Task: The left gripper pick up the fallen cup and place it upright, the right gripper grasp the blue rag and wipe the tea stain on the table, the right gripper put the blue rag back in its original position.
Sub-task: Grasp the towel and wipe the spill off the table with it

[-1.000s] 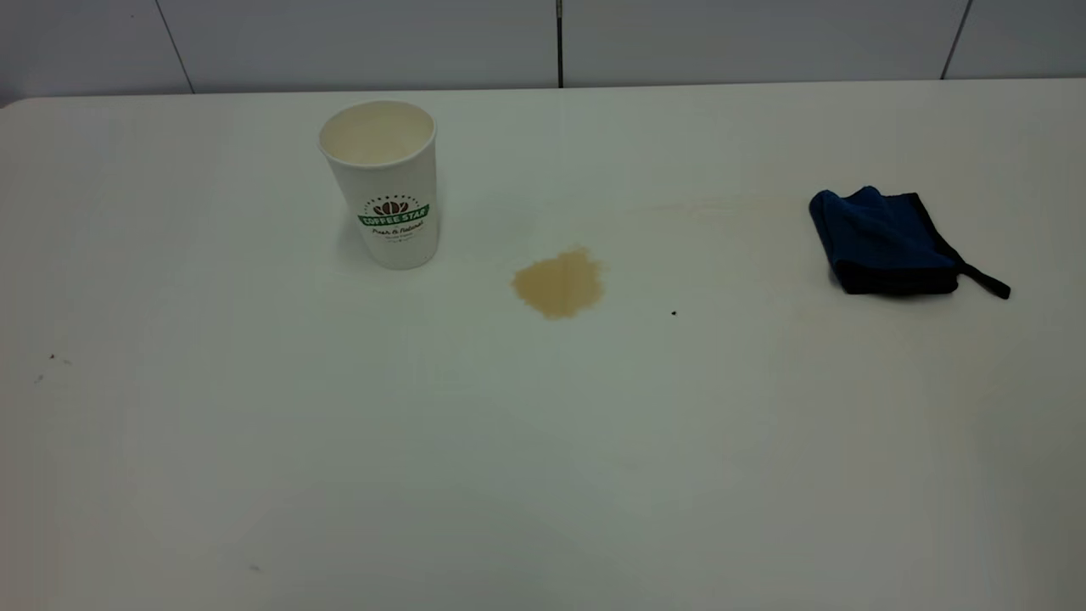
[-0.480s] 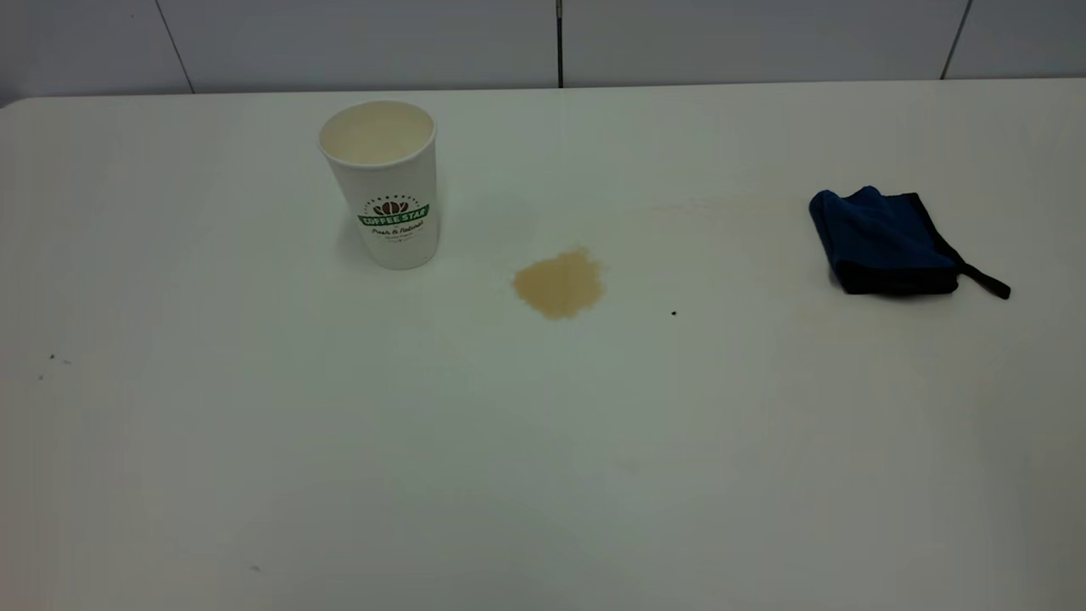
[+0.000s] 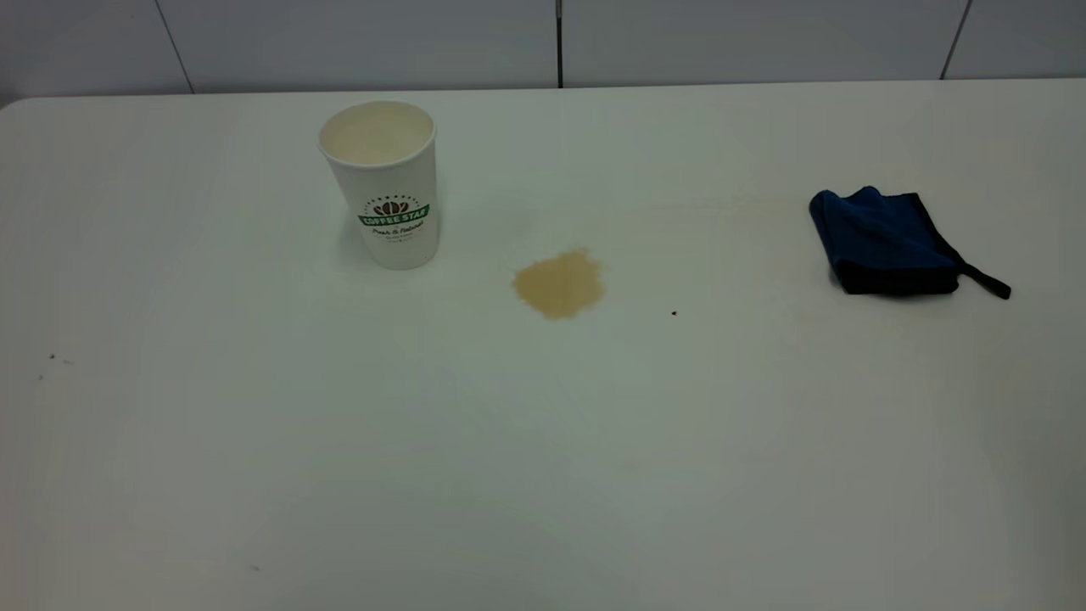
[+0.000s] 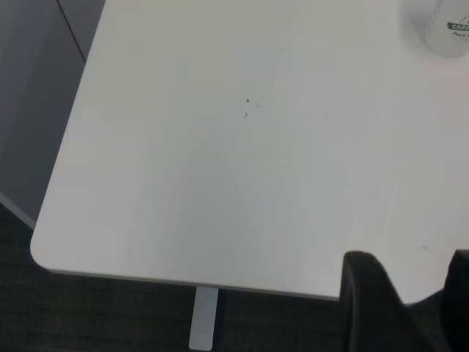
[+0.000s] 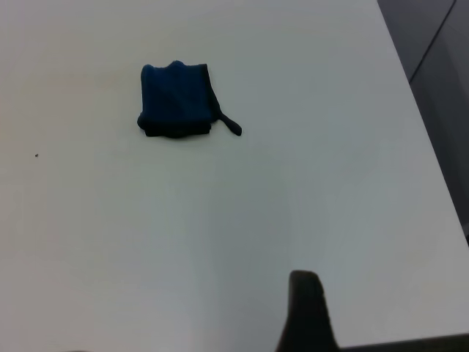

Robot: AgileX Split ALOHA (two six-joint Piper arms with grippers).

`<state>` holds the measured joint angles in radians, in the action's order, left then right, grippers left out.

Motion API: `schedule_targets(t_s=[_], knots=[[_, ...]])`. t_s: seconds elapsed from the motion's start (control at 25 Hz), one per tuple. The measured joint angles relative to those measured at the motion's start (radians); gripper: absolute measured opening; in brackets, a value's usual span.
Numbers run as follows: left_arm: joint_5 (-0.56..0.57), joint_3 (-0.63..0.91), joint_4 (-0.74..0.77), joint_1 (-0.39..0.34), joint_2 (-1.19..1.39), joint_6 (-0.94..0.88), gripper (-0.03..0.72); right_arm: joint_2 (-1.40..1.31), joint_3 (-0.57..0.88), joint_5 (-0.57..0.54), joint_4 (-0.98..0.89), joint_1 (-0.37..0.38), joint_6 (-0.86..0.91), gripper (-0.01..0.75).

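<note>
The white paper cup (image 3: pixel 383 182) with a green logo stands upright at the table's back left; its base also shows in the left wrist view (image 4: pixel 448 29). The tan tea stain (image 3: pixel 558 283) lies on the table to the right of the cup. The folded blue rag (image 3: pixel 882 242) lies at the right, apart from the stain, and it shows in the right wrist view (image 5: pixel 176 100) too. My left gripper (image 4: pixel 410 293) is open and empty over the table's near left corner, far from the cup. My right gripper (image 5: pixel 305 301) hangs near the table's near right edge, well short of the rag.
The white table (image 3: pixel 543 441) carries small dark specks (image 3: pixel 674 313). A faint wet streak (image 3: pixel 721 206) runs between stain and rag. The table's corner and leg (image 4: pixel 204 319) show in the left wrist view. A tiled wall stands behind the table.
</note>
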<state>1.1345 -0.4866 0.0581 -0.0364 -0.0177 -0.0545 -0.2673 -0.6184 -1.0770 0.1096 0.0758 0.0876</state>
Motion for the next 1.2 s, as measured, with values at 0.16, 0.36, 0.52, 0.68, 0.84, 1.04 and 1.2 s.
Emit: schedule_targets(t_s=[0.16,0.36,0.52,0.68,0.84,1.04,1.2], knots=[[0.000,0.000,0.000,0.000,0.000,0.000,0.278,-0.282,-0.115,0.079,0.004,0.000,-0.015,0.588],[0.000,0.000,0.000,0.000,0.000,0.000,0.278,-0.633,-0.215,0.231,-0.049,0.000,-0.033,0.588],[0.000,0.000,0.000,0.000,0.000,0.000,0.278,-0.907,-0.289,0.300,-0.100,0.000,-0.088,0.588],[0.000,0.000,0.000,0.000,0.000,0.000,0.278,-1.145,-0.370,0.324,-0.160,0.000,-0.178,0.588],[0.000,0.000,0.000,0.000,0.000,0.000,0.278,-1.313,-0.442,0.366,-0.240,0.000,-0.260,0.588],[0.000,0.000,0.000,0.000,0.000,0.000,0.278,-1.449,-0.462,0.463,-0.322,0.000,-0.332,0.588],[0.000,0.000,0.000,0.000,0.000,0.000,0.278,-1.551,-0.468,0.573,-0.359,-0.002,-0.395,0.588]])
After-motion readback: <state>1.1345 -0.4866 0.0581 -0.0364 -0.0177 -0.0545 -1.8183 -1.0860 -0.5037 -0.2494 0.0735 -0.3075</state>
